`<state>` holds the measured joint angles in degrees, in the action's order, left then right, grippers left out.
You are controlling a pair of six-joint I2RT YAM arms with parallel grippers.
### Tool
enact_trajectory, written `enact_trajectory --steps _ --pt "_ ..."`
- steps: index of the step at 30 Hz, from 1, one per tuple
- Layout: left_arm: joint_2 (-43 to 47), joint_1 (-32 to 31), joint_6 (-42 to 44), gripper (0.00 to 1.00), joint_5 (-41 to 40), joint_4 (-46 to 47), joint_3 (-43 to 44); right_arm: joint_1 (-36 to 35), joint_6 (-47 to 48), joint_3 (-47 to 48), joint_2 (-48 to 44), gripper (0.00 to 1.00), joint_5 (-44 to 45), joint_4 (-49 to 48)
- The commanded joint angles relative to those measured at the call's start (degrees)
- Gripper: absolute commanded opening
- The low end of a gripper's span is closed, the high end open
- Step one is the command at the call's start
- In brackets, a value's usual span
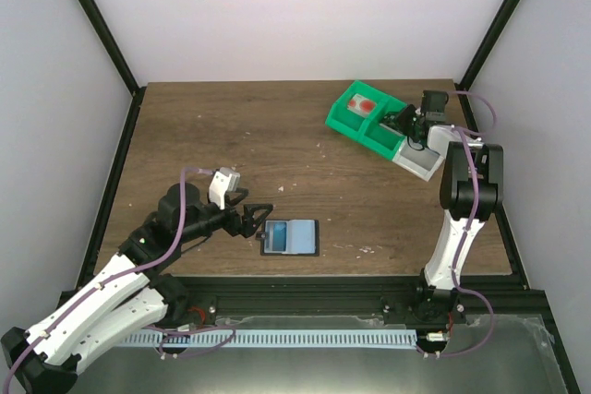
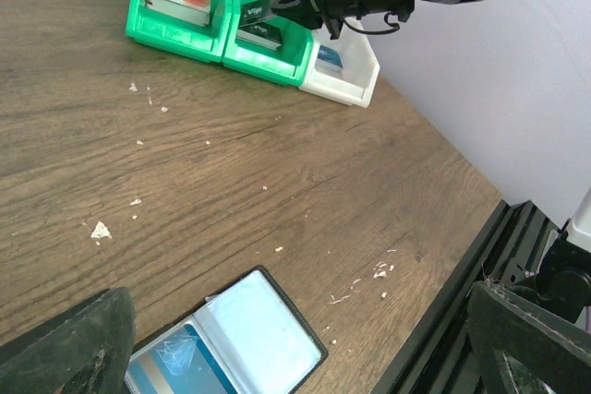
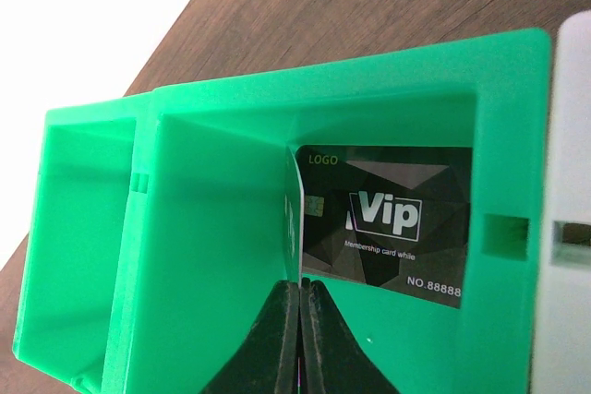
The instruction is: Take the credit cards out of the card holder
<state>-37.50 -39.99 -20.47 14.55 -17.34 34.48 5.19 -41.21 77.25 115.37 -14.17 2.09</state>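
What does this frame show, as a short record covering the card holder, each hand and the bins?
card holder: lying open, blue card inside
left hand: open, next to the holder, contact unclear
right hand: shut on dark card, reaching into middle green bin
VIP card: already in middle green bin
end green bin: holds a red-marked card
white bin: beside the green ones

Upper right of my top view: two joined green trays [image 1: 340,121] with a white tray [image 1: 420,165] butted against them, wooden table [image 1: 277,126] flecked with pale crumbs [image 2: 100,230].
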Motion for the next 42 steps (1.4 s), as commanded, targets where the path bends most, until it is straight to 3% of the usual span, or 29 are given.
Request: enact_trajectory --steps 1,6,17,21,27,31,34,36,42 --pt "0.41 0.26 0.87 1.0 -0.31 0.03 -0.39 1.21 -0.23 1.89 -1.1 0.02 1.21 -1.31" --pt "0.17 0.26 0.78 1.0 -0.35 0.03 -0.49 1.4 -0.81 2.89 -1.86 0.15 3.21 0.18" --pt "-1.85 0.27 0.62 1.0 -1.79 -0.1 -0.37 1.75 -0.83 9.03 -1.27 0.27 5.25 6.97" --pt "-1.33 0.28 -1.76 0.99 -4.13 2.04 -2.29 1.73 -1.54 10.13 -1.95 0.32 2.72 9.31" --pt "-4.95 0.29 -3.64 0.9 -3.23 -0.42 -0.58 1.73 -1.94 8.09 -7.36 0.35 -4.79 11.73" --pt "-9.62 0.29 -5.55 0.8 -1.54 -1.07 0.22 1.22 -1.44 4.26 -13.26 0.35 -9.37 14.12" --pt "-13.21 0.27 -8.58 0.56 0.87 1.07 -1.06 -0.63 0.02 -1.71 -18.95 0.35 -11.7 14.94" --pt "-14.9 0.26 -10.73 0.46 1.73 3.41 -3.0 -3.06 1.38 -6.79 -22.87 0.35 -13.12 14.18" --pt "-18.75 0.35 -14.91 0.33 2.42 9.87 -8.74 -11.3 2.85 -22.79 -35.16 0.35 -15.2 11.74"
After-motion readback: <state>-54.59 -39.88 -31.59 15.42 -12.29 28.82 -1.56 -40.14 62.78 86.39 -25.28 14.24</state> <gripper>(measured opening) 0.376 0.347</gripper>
